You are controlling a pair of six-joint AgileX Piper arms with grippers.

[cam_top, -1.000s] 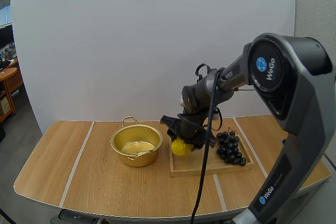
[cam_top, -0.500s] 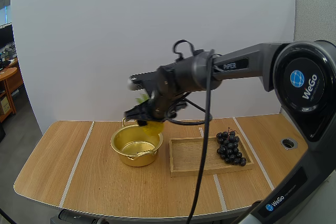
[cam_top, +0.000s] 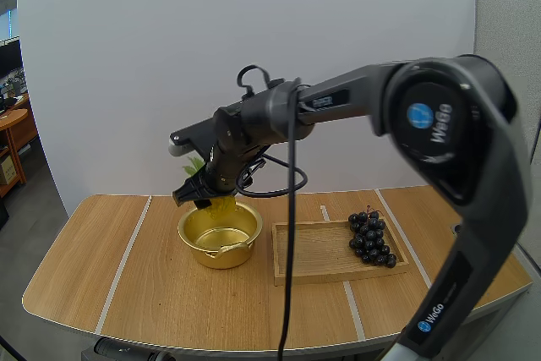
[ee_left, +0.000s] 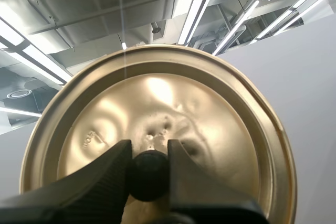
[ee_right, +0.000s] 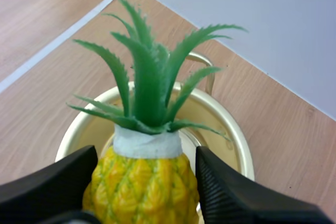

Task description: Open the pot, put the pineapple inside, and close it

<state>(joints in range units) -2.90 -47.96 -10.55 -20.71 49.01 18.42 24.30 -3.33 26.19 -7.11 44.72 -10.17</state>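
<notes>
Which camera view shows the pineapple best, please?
The right wrist view: the pineapple shows close up, crown and body, pinched in the right gripper over the pot. The high view shows it small, partly behind that gripper. The left wrist view shows the lid, held by the left gripper.

Your high view looks down over the light wooden table [cam_top: 152, 285]; the right wrist view, close above the round golden metal pot [cam_top: 221, 253], shares it; the left faces upward.
</notes>
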